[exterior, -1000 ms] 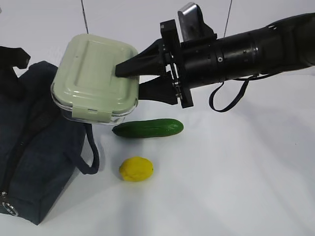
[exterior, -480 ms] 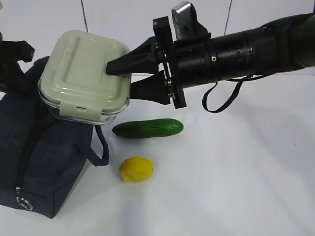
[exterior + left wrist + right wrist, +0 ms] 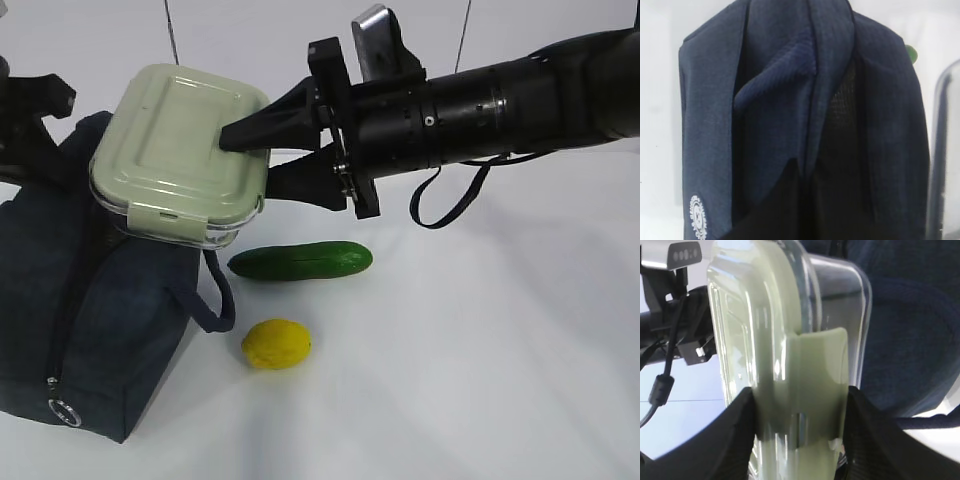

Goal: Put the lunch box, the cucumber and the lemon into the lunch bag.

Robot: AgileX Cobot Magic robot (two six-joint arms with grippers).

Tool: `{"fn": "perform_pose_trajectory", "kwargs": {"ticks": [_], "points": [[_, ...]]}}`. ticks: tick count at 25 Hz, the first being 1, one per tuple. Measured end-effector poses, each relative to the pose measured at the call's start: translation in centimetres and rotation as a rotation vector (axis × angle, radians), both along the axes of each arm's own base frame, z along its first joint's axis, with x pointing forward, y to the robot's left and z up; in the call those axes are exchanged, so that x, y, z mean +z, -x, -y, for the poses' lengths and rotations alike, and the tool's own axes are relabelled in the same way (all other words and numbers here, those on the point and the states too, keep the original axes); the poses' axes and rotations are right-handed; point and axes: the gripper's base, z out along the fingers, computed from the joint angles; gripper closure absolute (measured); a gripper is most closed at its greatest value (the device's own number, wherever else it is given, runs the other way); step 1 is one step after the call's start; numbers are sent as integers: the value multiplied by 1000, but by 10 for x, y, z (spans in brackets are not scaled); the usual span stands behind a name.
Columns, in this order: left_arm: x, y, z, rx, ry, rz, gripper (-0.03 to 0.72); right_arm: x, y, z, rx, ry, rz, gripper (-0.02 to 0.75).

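Right gripper: my two dark fingers clamp the lunch box at the middle of one short end, one finger on the lid, the other under the clear base, right over a lid clip.

Lunch box: in the air, tilted, above the near top edge of the lunch bag; not yet inside.

Left gripper: shut, most likely pinching the bag's fabric; the wrist camera faintly shows my dark fingertips nearly together against navy fabric, and the exterior view shows only a dark part of my left arm at the bag's far top corner.

Lunch bag: stands on the white table, left of the other things; its mouth looks parted from the left wrist view, with folds of fabric hanging into the gap.

Cucumber: lies on the table just right of the bag.

Lemon: on the table, a little nearer the camera than the cucumber, apart from it.

Risk, slip: I hold the box by one end only, so its weight hangs far from my fingers; I judge it could pivot or slide out if I swing it fast.

Risk, clip: my squeeze sits on the clip, which might pop open.

Risk, snag: the box's corner could catch the bag's strap or folded edge and push the mouth shut.

Risk, opening: if the mouth is narrower than the box, it may rest on top rather than drop in.
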Motion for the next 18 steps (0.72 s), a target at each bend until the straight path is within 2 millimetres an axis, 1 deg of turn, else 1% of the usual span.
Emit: {"fn": "perform_pose_trajectory", "kwargs": {"ticks": [4, 10, 16, 18], "points": [[1, 0, 4, -6, 8, 17, 694, -8, -4, -1, -15, 9, -20, 353], [2, 3, 19, -49, 13, 38, 694, -22, -10, -4, -36, 9, -59, 353], [2, 4, 20, -57, 12, 32, 694, -39, -11, -6, -9, 56, -79, 353], [2, 4, 20, -58, 12, 30, 694, -41, -11, -6, 0, 74, -73, 353]]}}
